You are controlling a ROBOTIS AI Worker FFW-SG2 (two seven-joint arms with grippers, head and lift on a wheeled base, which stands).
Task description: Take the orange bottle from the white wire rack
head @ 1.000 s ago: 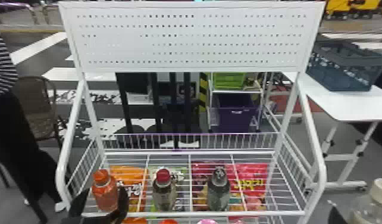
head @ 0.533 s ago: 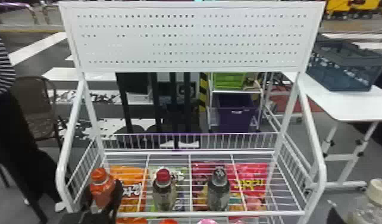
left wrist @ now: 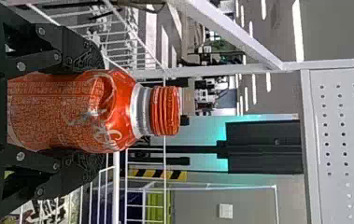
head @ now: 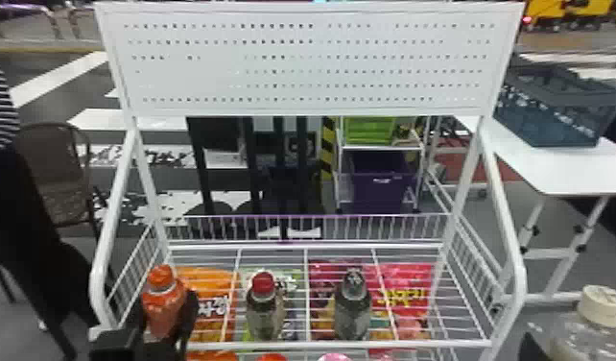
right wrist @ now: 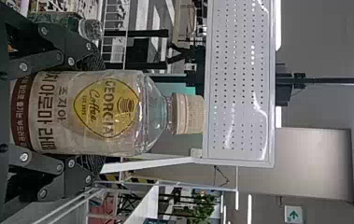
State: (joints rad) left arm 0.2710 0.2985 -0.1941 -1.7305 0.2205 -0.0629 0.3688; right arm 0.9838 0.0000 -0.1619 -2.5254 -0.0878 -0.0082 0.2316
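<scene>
- Orange bottle (head: 163, 307), cap uppermost, at the left front corner of the white wire rack (head: 321, 344); its base is hidden, so whether it touches the wires cannot be told.
- Left gripper (head: 169, 305): pinching that bottle, with one finger (left wrist: 79, 49) against each side of its body, below the shoulder and neck.
- Right gripper (head: 530, 346): off to the right of the rack, pinching a clear bottle (head: 585, 341) with a cream cap and a yellow label.
- A red-capped bottle (head: 265, 314) stands upright in the rack, right of the orange one and apart from it.
- Farther right stands a dark-capped bottle (head: 352, 314).
- An orange packet (head: 213, 307) and a pink-red packet (head: 410, 297) show between the rack's wires.
- A white perforated board (head: 321, 72) spans the rack's top.
- Beyond, on the right, a dark crate (head: 556, 110) sits on a white table (head: 556, 175).
</scene>
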